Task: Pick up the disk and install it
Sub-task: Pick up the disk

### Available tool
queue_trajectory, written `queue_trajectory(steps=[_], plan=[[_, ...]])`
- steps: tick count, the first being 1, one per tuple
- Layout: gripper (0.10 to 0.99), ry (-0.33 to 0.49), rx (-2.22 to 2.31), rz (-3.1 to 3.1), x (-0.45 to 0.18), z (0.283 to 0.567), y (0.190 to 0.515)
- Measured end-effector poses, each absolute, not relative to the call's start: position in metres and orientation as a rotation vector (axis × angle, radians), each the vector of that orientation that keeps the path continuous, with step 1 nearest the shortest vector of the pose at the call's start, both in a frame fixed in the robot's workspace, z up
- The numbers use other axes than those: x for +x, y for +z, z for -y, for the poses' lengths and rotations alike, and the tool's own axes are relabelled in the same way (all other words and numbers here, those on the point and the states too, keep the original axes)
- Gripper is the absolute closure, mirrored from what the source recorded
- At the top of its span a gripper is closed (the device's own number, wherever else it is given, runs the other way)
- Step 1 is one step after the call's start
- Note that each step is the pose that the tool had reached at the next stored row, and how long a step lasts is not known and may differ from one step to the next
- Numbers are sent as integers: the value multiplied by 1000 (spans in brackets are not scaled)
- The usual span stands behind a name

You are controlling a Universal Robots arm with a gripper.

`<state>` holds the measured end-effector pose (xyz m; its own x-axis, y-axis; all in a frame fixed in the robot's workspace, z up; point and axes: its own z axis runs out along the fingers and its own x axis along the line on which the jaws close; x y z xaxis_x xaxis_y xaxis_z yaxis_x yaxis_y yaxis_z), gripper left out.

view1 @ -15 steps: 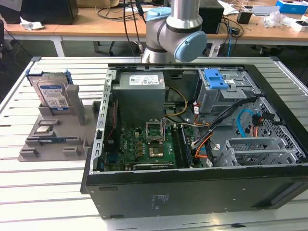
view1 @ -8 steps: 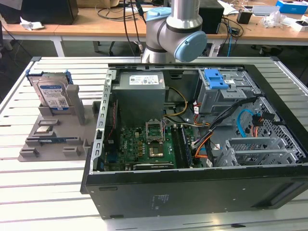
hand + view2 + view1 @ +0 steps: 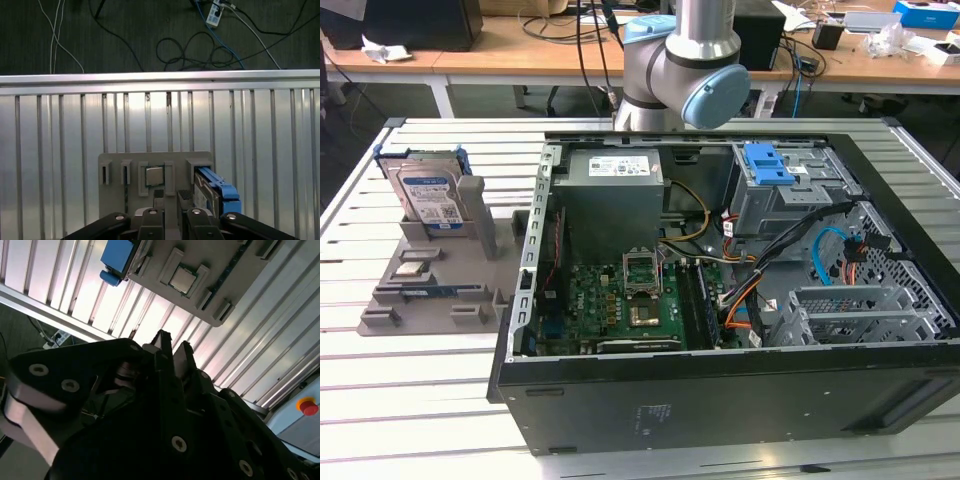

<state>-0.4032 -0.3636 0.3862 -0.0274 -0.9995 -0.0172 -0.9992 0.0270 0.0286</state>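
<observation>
The disk (image 3: 428, 195) stands on edge in the back slot of a grey holder (image 3: 420, 300) on the slatted table, at the exterior view's left. It has a silver face, a blue-and-white label and a blue frame. In the first wrist view the disk (image 3: 216, 194) sits just beyond my gripper (image 3: 171, 221), off to one side and apart from it. In the second wrist view a corner of its blue frame (image 3: 117, 258) is far from my gripper (image 3: 173, 342). The black fingertips (image 3: 162, 340) stand close together with nothing between them. The arm (image 3: 685, 60) rises behind the computer case.
An open computer case (image 3: 720, 390) lies at the exterior view's middle and right, with a motherboard (image 3: 620, 300), a grey box with a white label (image 3: 615, 195) and a metal cage with a blue latch (image 3: 770, 165). The holder (image 3: 116, 161) also carries a chip (image 3: 154, 176). Cables lie on the floor past the table edge (image 3: 160, 77).
</observation>
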Motion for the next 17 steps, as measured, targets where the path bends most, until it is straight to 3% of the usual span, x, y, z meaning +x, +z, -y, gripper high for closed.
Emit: queue_trajectory(steps=[2, 4, 5, 17], plan=[[729, -51, 2186, 2245, -403, 364, 386], [729, -51, 2186, 2245, -403, 364, 386], [667, -51, 2186, 2244, -403, 364, 386], [667, -50, 2187, 2244, -391, 345, 385]])
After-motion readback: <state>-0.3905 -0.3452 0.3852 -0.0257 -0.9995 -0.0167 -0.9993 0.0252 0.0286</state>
